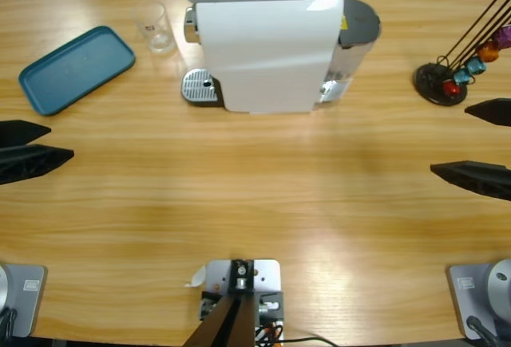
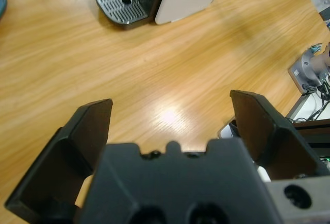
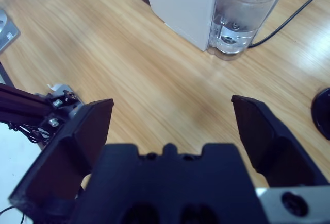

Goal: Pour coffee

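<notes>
We see the white boxy coffee machine (image 1: 267, 44) at the table's far middle, a clear drinking glass (image 1: 155, 26) just left of it. Left gripper (image 1: 36, 146) and right gripper (image 1: 479, 141) hover spread apart, empty.

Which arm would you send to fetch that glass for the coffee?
Probably the left gripper: its open fingers wait at the table edge on the same side as the glass and the coffee machine's drip tray; the right gripper sits opposite.
</notes>
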`<state>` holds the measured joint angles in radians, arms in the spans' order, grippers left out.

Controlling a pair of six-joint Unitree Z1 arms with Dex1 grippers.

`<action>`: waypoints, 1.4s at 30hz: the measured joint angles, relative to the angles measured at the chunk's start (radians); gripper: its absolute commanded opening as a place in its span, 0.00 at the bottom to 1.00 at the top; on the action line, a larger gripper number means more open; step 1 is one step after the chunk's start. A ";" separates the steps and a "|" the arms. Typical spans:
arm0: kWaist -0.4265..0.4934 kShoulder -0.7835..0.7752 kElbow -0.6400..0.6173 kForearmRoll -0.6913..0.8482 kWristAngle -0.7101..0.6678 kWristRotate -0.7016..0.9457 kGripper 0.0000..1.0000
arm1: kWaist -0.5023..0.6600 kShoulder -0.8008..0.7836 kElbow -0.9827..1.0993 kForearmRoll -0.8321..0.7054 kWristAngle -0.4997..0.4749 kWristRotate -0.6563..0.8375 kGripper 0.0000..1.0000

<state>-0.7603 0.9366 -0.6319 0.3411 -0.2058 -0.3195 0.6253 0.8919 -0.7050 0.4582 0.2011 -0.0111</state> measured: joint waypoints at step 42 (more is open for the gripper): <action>0.282 0.622 -0.298 -0.598 -0.485 -0.552 0.73 | 0.001 0.132 0.035 -0.132 -0.088 -0.006 0.98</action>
<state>-0.4785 1.5587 -0.9295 -0.2573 -0.6907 -0.8711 0.6262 1.0237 -0.6704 0.3265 0.1129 -0.0169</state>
